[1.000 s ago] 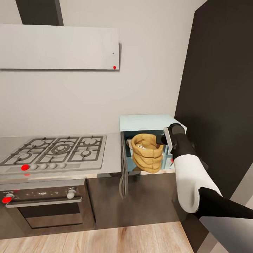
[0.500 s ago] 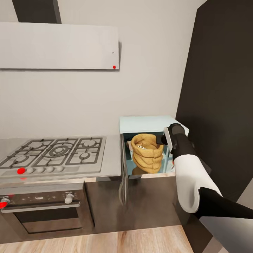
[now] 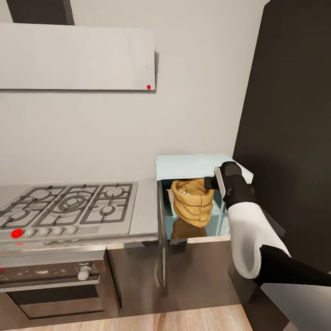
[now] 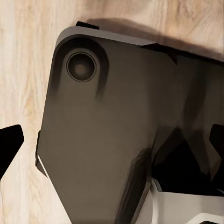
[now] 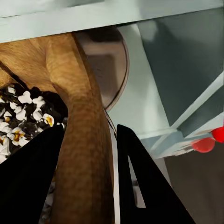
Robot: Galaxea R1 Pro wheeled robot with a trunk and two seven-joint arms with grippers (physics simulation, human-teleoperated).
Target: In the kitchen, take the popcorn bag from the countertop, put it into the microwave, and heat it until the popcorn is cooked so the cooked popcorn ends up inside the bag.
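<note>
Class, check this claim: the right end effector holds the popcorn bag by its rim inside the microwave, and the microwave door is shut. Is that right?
Not quite: the door is open. The head view shows the microwave with its door swung out to the side and the popcorn bag inside the cavity. The right end effector does straddle the bag's rim, as the right wrist view shows.

Tan popcorn bag (image 3: 192, 202) upright inside open pale-blue microwave (image 3: 193, 166), whitish popcorn (image 5: 21, 116) within
</note>
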